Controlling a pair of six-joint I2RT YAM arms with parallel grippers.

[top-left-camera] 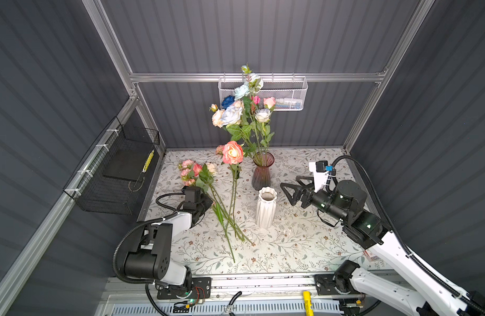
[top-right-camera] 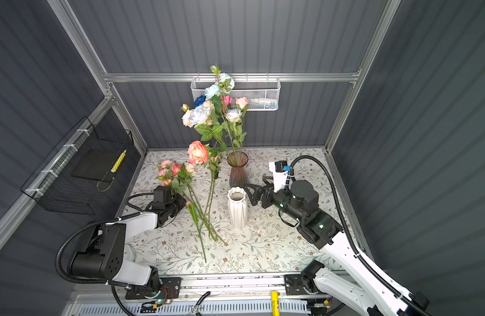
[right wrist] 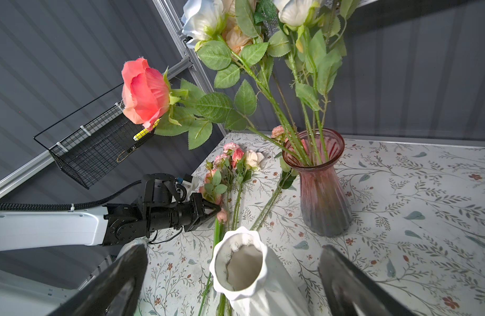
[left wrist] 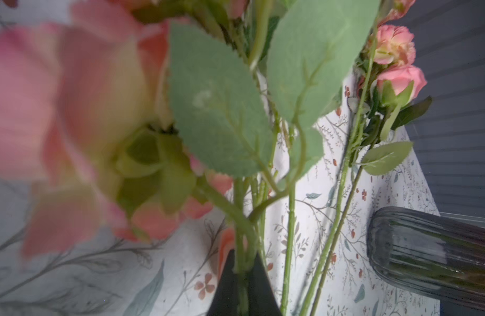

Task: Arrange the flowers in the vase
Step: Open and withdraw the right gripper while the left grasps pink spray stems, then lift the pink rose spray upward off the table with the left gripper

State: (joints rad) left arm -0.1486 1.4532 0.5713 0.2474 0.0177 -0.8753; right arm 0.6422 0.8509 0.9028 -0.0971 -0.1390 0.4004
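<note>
Tabletop (top-left-camera: 304, 246) bears one pink vase (top-left-camera: 261, 175), one white vase (top-left-camera: 266, 210); left pincer (right wrist: 218, 210) clamps flower (left wrist: 241, 240), right pincer (top-left-camera: 289, 182) apart.

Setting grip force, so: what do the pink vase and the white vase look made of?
Pink vase: likely tinted glass, glossy and ribbed; stems show through its wall. White vase: probably ceramic or plaster, opaque, matte, faceted, with a rough greyish inside.

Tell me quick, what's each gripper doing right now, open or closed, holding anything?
Left gripper: closed on a flower stem.
Right gripper: open, holding nothing.
</note>
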